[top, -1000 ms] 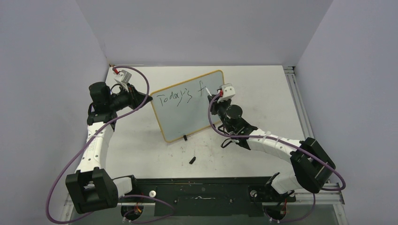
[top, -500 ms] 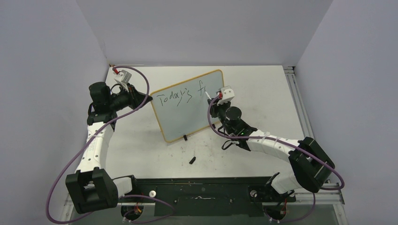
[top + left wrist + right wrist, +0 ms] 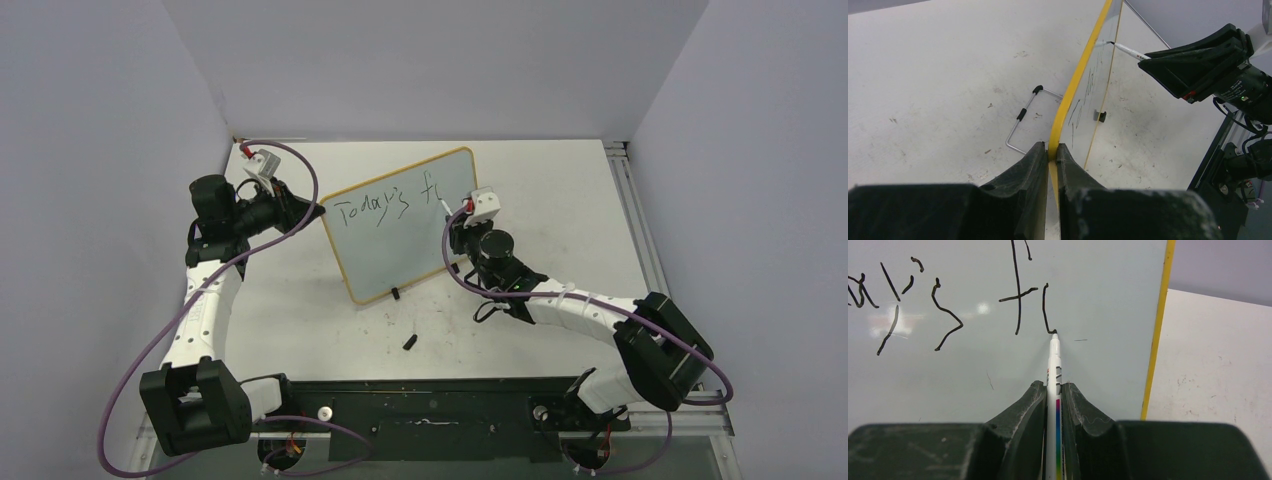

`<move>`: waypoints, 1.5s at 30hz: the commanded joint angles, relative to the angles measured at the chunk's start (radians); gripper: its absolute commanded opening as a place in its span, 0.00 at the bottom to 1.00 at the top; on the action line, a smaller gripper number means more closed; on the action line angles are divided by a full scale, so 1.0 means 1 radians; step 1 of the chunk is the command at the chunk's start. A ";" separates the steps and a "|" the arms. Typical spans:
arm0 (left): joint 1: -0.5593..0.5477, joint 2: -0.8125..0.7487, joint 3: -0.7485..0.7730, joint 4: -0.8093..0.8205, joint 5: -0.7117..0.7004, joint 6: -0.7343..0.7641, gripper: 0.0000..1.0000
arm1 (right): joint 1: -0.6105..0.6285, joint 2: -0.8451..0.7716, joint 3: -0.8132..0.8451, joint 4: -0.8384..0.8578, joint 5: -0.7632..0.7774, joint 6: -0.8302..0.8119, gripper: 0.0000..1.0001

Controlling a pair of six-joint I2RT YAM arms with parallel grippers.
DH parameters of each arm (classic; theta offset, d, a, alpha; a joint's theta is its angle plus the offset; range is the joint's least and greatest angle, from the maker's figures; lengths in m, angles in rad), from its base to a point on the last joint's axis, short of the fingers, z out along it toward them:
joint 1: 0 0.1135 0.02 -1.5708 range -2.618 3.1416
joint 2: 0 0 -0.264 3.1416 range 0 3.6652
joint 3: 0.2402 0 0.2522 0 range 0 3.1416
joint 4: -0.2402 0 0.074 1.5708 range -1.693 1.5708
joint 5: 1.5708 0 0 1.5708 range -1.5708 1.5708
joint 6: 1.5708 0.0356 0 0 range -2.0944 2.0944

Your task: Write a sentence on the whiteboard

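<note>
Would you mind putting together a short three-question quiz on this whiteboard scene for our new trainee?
1. True or false: the left gripper is clamped on the yellow edge of the whiteboard.
2. What is the right gripper holding? A) an eraser B) a marker pen C) nothing
3. Fill in: the only complete word of the sentence reads ____.

Key: 1 true; 2 B; 3 Today's
</note>
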 commanded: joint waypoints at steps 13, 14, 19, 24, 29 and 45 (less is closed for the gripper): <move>0.007 -0.011 0.001 0.010 0.016 0.011 0.00 | -0.037 0.019 0.108 0.044 -0.001 -0.031 0.05; 0.007 -0.011 0.002 0.010 0.015 0.011 0.00 | -0.037 0.021 0.106 0.043 -0.004 -0.029 0.05; 0.007 -0.012 0.002 0.010 0.016 0.011 0.00 | -0.037 0.010 0.077 0.039 -0.006 -0.015 0.05; 0.008 -0.012 0.001 0.008 0.017 0.011 0.00 | -0.036 -0.001 0.041 0.029 -0.013 0.007 0.05; 0.007 -0.013 0.001 0.009 0.017 0.011 0.00 | -0.035 -0.004 0.016 0.022 -0.014 0.020 0.05; 0.007 -0.012 -0.001 0.010 0.017 0.011 0.00 | -0.042 -0.080 0.081 0.008 0.043 -0.044 0.05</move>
